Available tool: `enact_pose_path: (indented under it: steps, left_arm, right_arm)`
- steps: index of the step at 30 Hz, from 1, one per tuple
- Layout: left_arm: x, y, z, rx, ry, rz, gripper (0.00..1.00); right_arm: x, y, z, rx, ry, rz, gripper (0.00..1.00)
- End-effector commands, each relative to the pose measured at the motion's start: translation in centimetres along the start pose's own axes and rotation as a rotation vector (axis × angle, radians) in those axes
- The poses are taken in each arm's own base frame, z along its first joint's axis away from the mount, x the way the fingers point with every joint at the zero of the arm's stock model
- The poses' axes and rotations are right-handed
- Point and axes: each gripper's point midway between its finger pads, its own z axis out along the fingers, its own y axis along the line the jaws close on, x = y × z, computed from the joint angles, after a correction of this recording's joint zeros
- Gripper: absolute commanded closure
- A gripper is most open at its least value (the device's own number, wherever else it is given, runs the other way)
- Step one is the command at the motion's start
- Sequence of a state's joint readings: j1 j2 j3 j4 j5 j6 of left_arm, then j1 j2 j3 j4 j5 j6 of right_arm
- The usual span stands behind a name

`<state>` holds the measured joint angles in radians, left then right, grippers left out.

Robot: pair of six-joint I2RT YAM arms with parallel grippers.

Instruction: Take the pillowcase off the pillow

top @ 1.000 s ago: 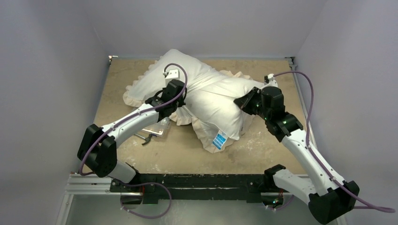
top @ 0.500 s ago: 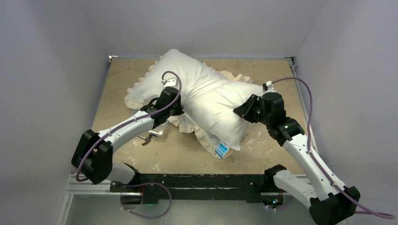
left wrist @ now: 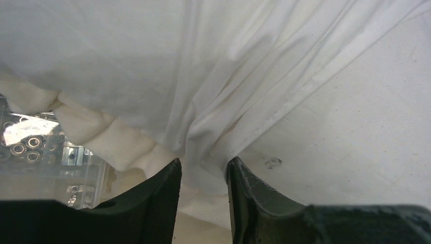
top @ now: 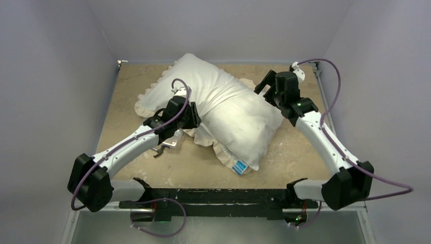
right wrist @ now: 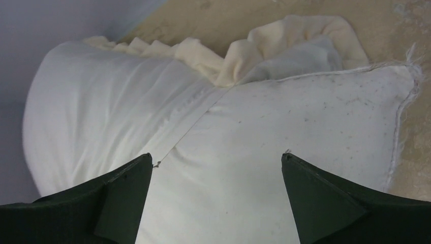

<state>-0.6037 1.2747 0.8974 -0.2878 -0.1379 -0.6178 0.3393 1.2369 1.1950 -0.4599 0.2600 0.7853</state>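
Pillow half out of pillowcase, both lying on table. Right gripper has let go and moved clear, fingers wide, empty. Left gripper loosening (fabric fold between narrow-gapped fingers, grip cannot tell). Removal unfinished; regrasp likely.

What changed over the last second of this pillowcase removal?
The right gripper let go of the pillow, opened wide and drew back toward the far right corner. The left gripper shifted slightly nearer, pillowcase folds still between its jaws; whether it grips is unclear. The pillow settled flatter. The pillowcase stays over the pillow's far left end.
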Motion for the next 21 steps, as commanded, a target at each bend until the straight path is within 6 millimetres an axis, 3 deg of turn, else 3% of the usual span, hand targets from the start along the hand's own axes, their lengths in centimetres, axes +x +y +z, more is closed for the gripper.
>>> enact_pose_path:
  steps: [1,6,9,12,13,17,19,21]
  left_arm:
    - [-2.1,-0.2,-1.3,-0.036,-0.028,-0.031,0.60]
    - [-5.1,-2.7,-1.8,-0.029,-0.045,-0.005,0.43]
    - [-6.9,-4.7,-2.2,-0.015,-0.073,0.026,0.37]
    - [-9.2,-6.6,-2.0,0.004,-0.093,0.053,0.32]
    - [-10.3,-7.5,-1.5,0.012,-0.100,0.071,0.32]
    - [-12.9,-10.2,0.6,0.029,-0.112,0.158,0.32]
    - [-13.6,-11.5,2.2,0.041,-0.101,0.214,0.32]
    - [-13.9,-12.8,3.7,0.062,-0.074,0.266,0.31]
  right_arm:
    - [-1.8,-1.0,2.4,0.060,-0.120,0.038,0.01]
    - [4.1,-3.3,7.5,0.064,-0.012,-0.045,0.01]
    - [6.4,-2.7,8.4,-0.044,0.036,-0.110,0.08]
    - [8.0,-1.4,7.6,-0.171,0.084,-0.170,0.28]
    - [8.0,-0.6,6.9,-0.209,0.083,-0.178,0.39]
    - [6.3,2.2,4.3,-0.338,0.031,-0.198,0.73]
    - [5.8,3.6,2.9,-0.409,0.015,-0.203,0.97]
    - [5.5,4.7,1.7,-0.468,0.007,-0.206,1.00]
